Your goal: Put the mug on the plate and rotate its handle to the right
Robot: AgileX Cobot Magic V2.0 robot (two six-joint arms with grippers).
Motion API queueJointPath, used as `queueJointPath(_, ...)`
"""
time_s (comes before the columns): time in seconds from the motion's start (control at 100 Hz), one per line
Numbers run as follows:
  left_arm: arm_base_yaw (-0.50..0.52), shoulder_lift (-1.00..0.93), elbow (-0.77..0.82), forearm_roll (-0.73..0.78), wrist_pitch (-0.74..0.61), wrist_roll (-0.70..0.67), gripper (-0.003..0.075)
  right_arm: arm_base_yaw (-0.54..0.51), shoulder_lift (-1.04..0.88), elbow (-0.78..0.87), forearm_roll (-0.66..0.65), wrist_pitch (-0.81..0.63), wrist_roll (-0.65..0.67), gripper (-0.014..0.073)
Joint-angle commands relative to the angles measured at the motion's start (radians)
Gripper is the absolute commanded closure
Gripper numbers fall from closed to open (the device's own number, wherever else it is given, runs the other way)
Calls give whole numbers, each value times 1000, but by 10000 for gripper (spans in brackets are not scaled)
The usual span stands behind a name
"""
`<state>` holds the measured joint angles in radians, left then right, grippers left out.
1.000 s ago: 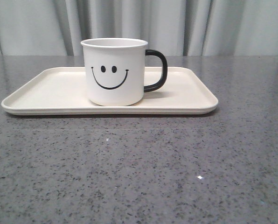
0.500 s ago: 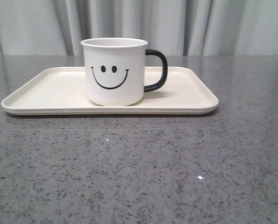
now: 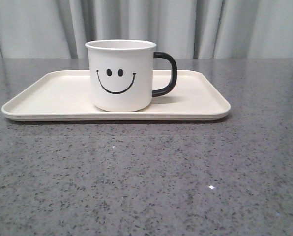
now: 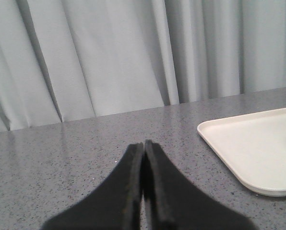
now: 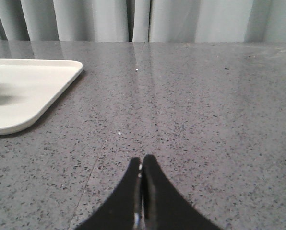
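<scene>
On plate [image 3: 53, 96], mug [image 3: 120, 74] stood upright, handle [image 3: 166, 73] turned right. Left tool [image 4: 143, 146] and right tool [image 5: 141, 165] pressed together, empty.

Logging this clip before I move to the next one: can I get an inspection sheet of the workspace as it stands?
Surface: grey speckled tabletop, glossy.
Job's things: mug upright on the plate; handle points to the robot's right.
Clutter: nothing seen.
Grippers: left gripper shut, empty, beside the plate's edge; right gripper shut, empty, over bare tabletop.
Cables: nothing seen.
Surroundings: pale grey curtain behind the table.
</scene>
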<state>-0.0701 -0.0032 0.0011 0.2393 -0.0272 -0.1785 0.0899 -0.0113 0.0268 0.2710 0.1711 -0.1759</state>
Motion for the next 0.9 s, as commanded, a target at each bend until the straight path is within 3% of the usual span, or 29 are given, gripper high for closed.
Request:
queueJointPath(0.0,2,-30,9,-6,-75,-6,740,-4,-15,-26,7,-87,-1,705)
queueJointPath(0.28,2,-30,9,-6,-75,-6,740,-4,-15,1,7,-48,-1,705)
queueJointPath(0.53,2,-30,9,-6,-75,-6,740,-4,-15,1,3,-147,13,705)
queueJointPath(0.89,2,-30,9,-6,-75,-6,740,-4,-15,1,-126,-159,124,705)
